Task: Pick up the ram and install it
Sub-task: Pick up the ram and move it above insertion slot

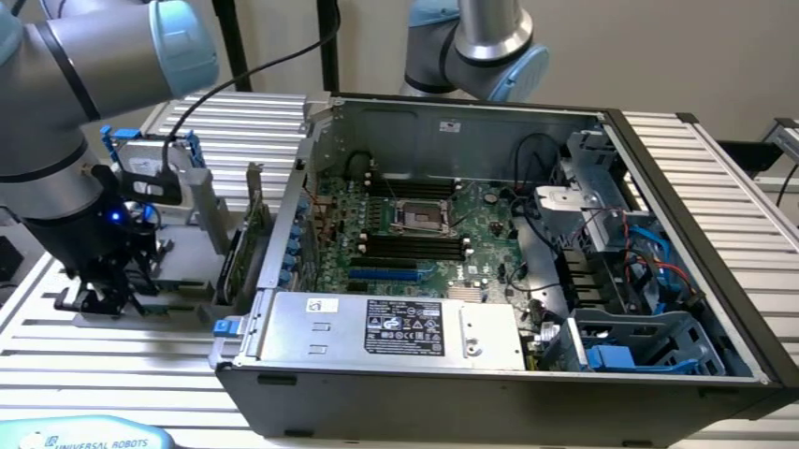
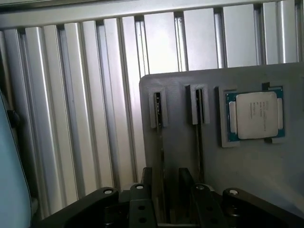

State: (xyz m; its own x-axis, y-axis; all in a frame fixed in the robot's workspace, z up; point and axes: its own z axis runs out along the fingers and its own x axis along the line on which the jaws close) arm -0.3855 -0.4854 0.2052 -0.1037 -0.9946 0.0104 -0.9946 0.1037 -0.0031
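Exterior: high, overlooking case [image 1: 500,398]; wrist: close (holder [image 2: 247,171] shared).

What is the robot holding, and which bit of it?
Nothing. The open black end effector straddles the thin ram stick standing edgewise in the grey holder plate, not gripping it.

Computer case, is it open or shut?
Open. The computer case has no side cover on, and the green motherboard inside shows.

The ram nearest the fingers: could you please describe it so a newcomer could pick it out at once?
On the slatted table lies a grey holder plate with a processor in a pocket and two thin sticks on edge in slots. The ram is the stick farther from the processor, lined up between the open fingers.
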